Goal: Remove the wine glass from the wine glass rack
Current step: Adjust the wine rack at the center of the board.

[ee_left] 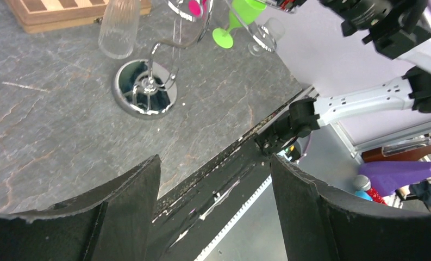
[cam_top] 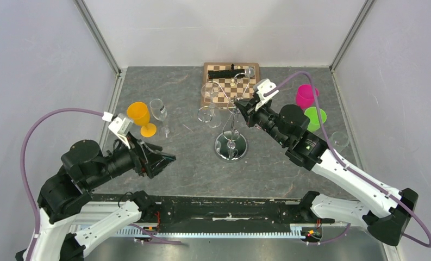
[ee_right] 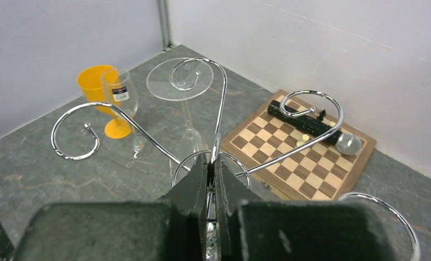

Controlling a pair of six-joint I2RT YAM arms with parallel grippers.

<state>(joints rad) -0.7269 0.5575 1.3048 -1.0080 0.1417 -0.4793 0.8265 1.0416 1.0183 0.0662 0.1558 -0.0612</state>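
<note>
Clamping the rack (cam_top: 230, 145) stem, right gripper (ee_right: 212, 163) is closed tight; left gripper (ee_left: 214, 163) hangs wide open, empty; wine glass (ee_right: 179, 81) dangles upside down on a hook

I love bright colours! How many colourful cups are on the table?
3. An orange goblet stands at the left beside a clear glass; a pink cup and a green cup stand together at the right. The right arm could hide more.
</note>
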